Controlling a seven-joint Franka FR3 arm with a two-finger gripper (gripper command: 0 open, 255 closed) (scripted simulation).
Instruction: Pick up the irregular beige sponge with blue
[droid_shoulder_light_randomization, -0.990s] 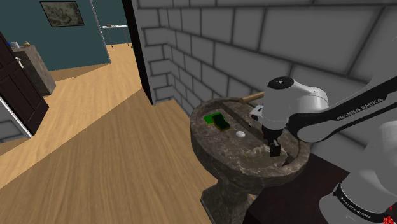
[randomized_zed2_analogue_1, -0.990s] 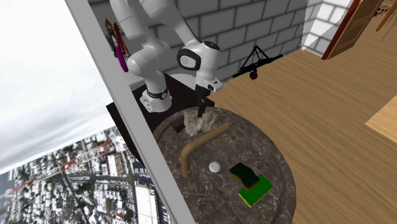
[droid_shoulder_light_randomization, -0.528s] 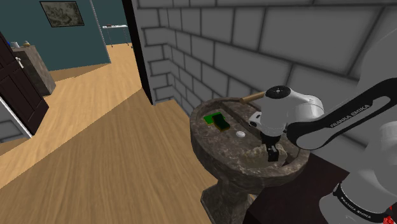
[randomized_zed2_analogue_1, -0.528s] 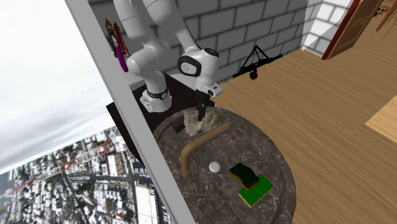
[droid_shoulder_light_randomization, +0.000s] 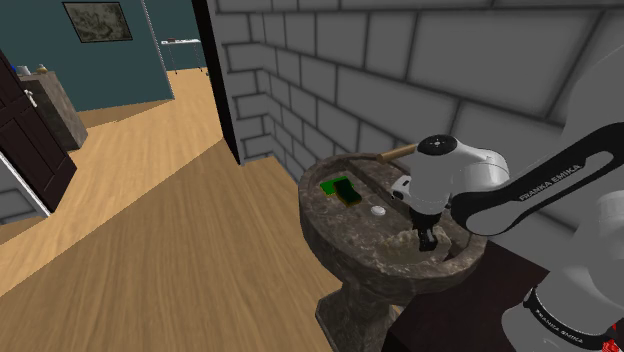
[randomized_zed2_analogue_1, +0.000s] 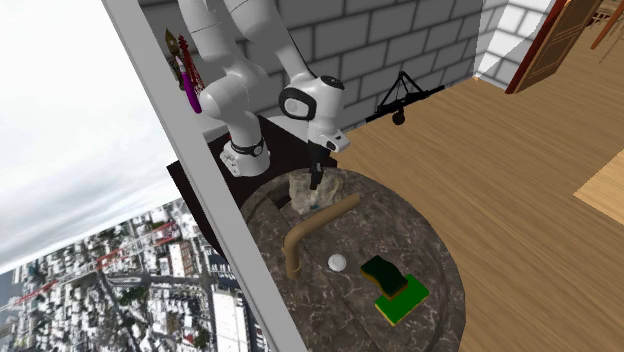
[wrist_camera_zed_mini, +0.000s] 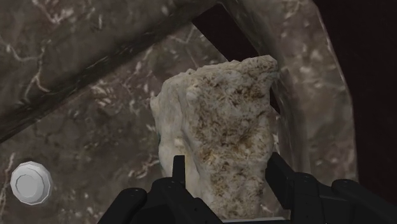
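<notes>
The irregular beige sponge stands on edge in the dark marble sink basin, against the basin's wall nearest the robot's stand. No blue shows on its visible faces. My black gripper has come straight down over it, and both fingers press its sides, so it is shut on the sponge. In the shoulder view the gripper is low inside the basin with the sponge partly hidden by the hand. In the second exterior view the gripper sits on the sponge near the faucet.
A green and dark sponge lies at the basin's far side. A white drain plug sits mid-basin. A tan curved faucet arches over the basin next to the gripper. A grey brick wall runs behind the sink.
The hand came down into the basin over the sponge, then the fingers closed from wide apart onto the sponge's sides. The sponge has not left its place.
</notes>
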